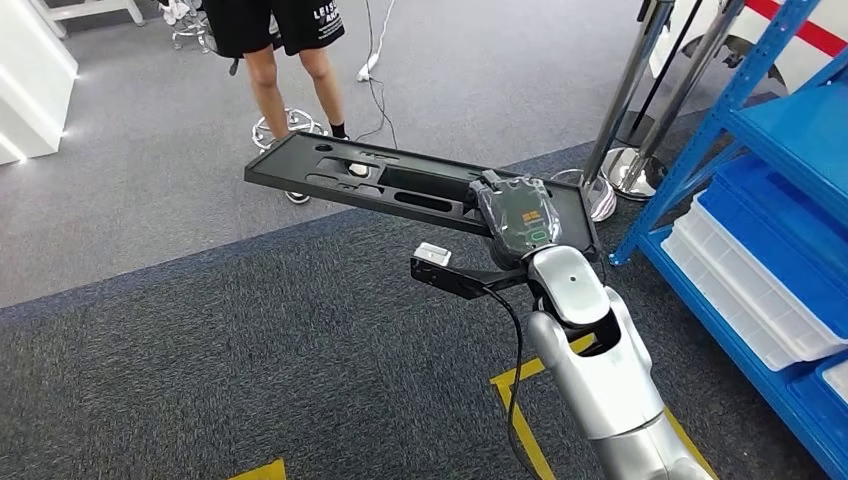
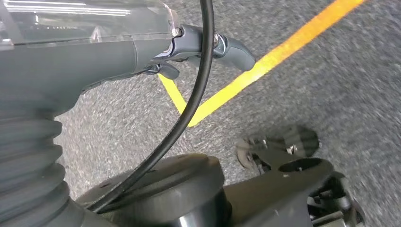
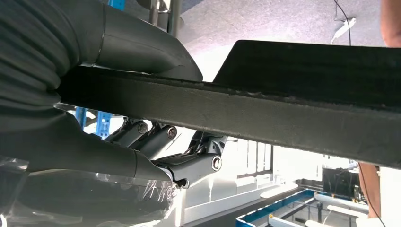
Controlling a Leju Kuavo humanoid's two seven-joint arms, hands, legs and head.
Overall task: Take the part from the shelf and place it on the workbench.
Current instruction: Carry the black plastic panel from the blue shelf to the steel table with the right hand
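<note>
The part is a long, flat black panel (image 1: 400, 185) with cut-outs, held roughly level above the carpet in the head view. My right hand (image 1: 515, 215), under a clear cover, grips its near right end. In the right wrist view the panel's edge (image 3: 246, 111) crosses the picture, with the grey thumb (image 3: 142, 49) on one face and the dark fingers (image 3: 189, 163) on the other. My left hand (image 2: 142, 52) hangs over the floor and holds nothing; its thumb (image 2: 234, 52) sticks out.
A blue shelf (image 1: 790, 130) with white trays (image 1: 755, 290) stands at the right. Two metal stanchion posts (image 1: 625, 110) rise beyond the panel. A person's legs (image 1: 290, 80) are at the far side. Yellow lines (image 1: 525, 410) mark the carpet.
</note>
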